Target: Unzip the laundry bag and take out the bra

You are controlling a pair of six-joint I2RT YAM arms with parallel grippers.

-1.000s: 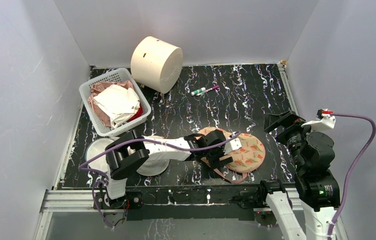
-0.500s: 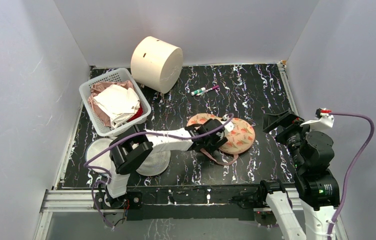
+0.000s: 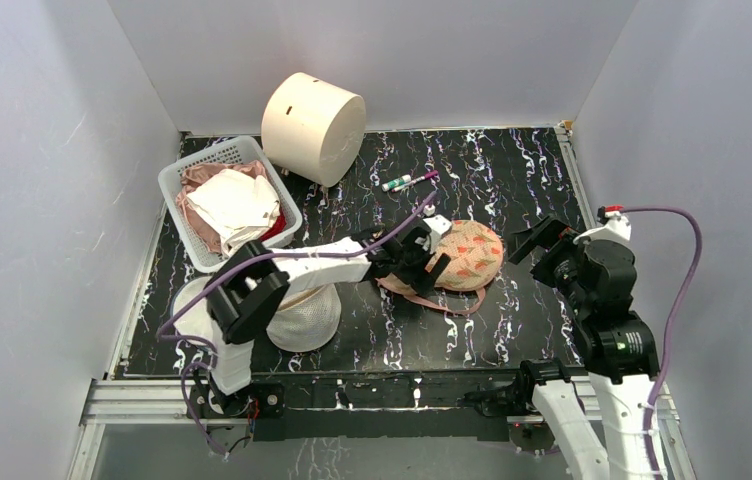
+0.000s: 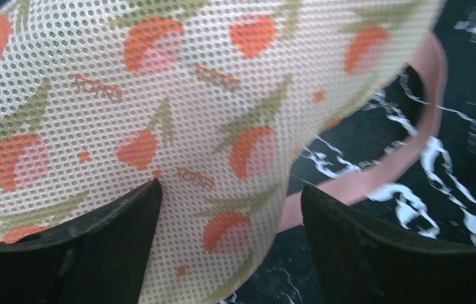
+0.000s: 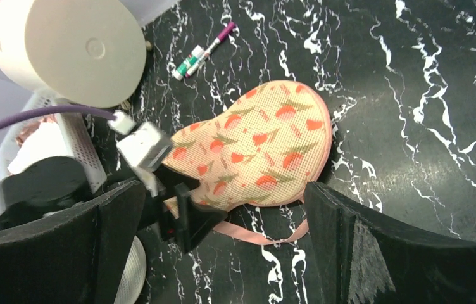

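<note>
The laundry bag [image 3: 470, 254] is a peach mesh case with red-orange and green motifs, lying mid-table with its pink strap [image 3: 452, 305] trailing toward me. My left gripper [image 3: 420, 262] straddles the bag's narrow left end. In the left wrist view the mesh [image 4: 159, 114] fills most of the frame. The left finger [image 4: 109, 240] touches it, and bare table shows between the bag and the right finger [image 4: 375, 247]. My right gripper [image 3: 540, 240] hovers wide open just right of the bag, holding nothing; its view looks down on the bag [image 5: 254, 152]. The bra is hidden.
A white basket [image 3: 167, 190] of clothes stands at the back left. A cream cylinder [image 3: 312, 125] lies behind it. Two markers [image 3: 409, 181] lie behind the bag. White mesh dome bags [image 3: 302, 315] sit under my left arm. Walls close three sides.
My left gripper moved away from the near edge, and the laundry bag moved with it and bunched shorter. My right arm shifted slightly left toward the bag.
</note>
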